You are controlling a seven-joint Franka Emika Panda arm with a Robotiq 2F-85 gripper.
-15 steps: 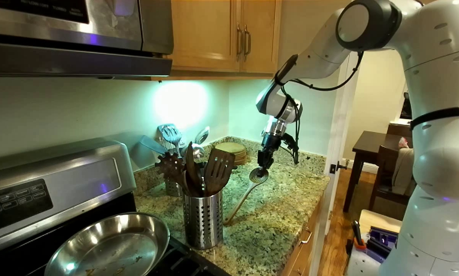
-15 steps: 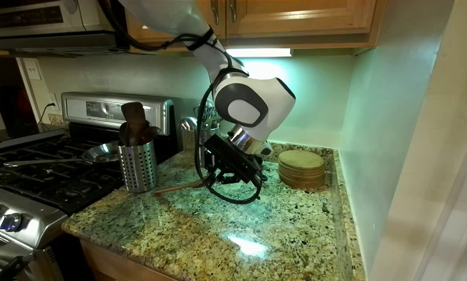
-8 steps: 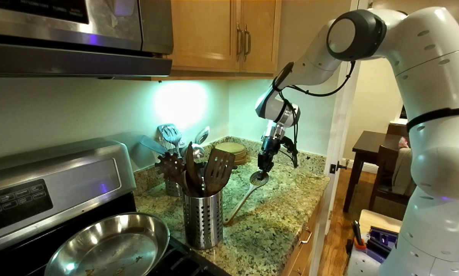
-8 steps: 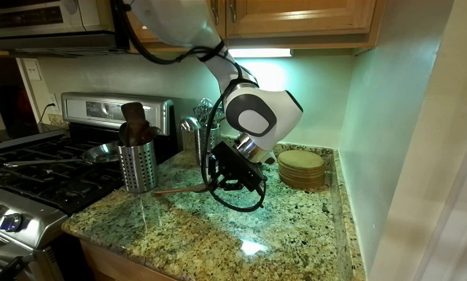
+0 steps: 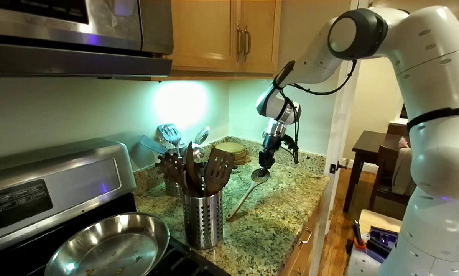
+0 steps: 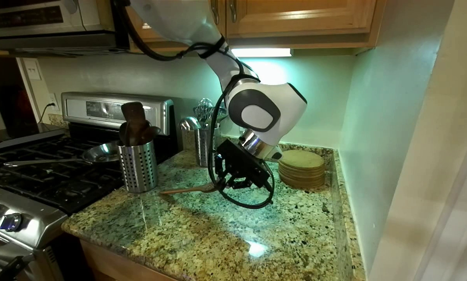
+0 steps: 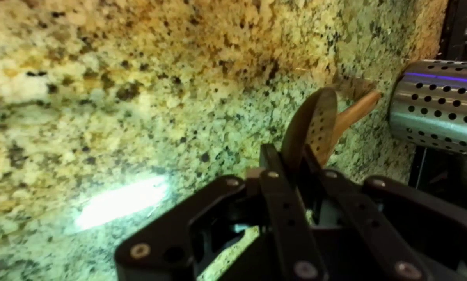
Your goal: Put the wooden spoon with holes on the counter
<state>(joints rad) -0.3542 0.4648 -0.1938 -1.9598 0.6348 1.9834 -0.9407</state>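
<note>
Setting down the long light-brown wooden spoon, small holes piercing its oval head, looks like the step in hand, late in the task and with the release not yet done. In the wrist view the slim black fingers are closed on the head at the end away from the handle, one to each side. From there the handle slants down over the speckled tan-and-brown granite worktop, its end just beside but apart from the perforated cylindrical steel utensil holder; whether that end touches the worktop I cannot tell. The head seems to be held clear of the surface, tilted rather than flat. By my judgement the next move calls for bringing the head down, turned level if possible, until the worktop carries the spoon's weight, then parting the fingers and backing off upward, gently enough that the rounded head does not drop or roll and the handle does not catch the holder.
</note>
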